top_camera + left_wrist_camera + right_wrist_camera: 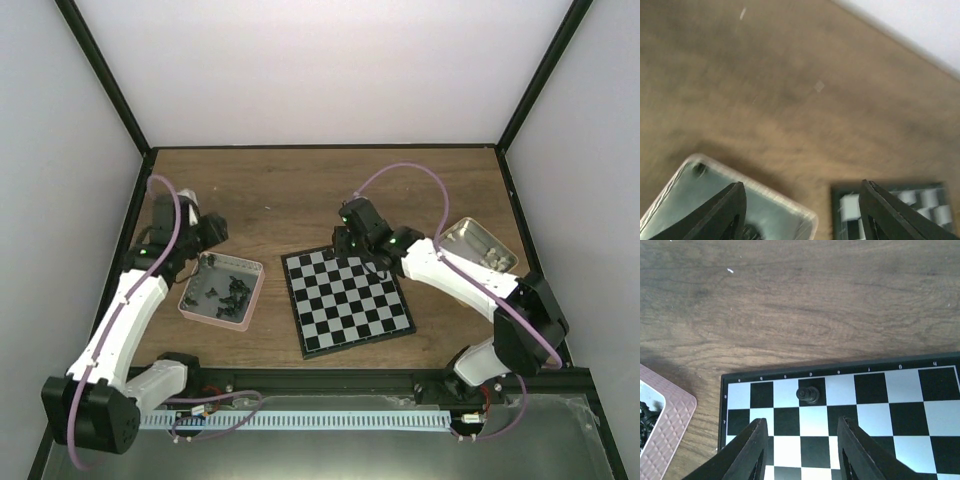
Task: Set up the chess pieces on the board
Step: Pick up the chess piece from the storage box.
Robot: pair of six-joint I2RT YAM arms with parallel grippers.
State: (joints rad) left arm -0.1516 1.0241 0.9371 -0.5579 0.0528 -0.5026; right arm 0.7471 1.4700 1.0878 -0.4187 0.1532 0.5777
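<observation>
The board [347, 300] lies mid-table, black and pale grey checks. One black chess piece [808, 394] stands on a black square in the board's far row [890, 405]. My right gripper [802, 427] is open and empty, just behind that piece, over the board's far edge [355, 243]. Several black pieces [228, 292] lie in the pink-rimmed tray [222, 290]. My left gripper [800, 200] is open and empty, above the tray's far edge, with the board's corner [850, 210] at lower right; this view is blurred. It sits at the tray's far edge [205, 240].
A tan tin [480, 246] with whitish pieces sits at the right, behind the right arm. The pink tray corner [660, 435] shows at the lower left of the right wrist view. Black frame posts and pale walls bound the wooden table.
</observation>
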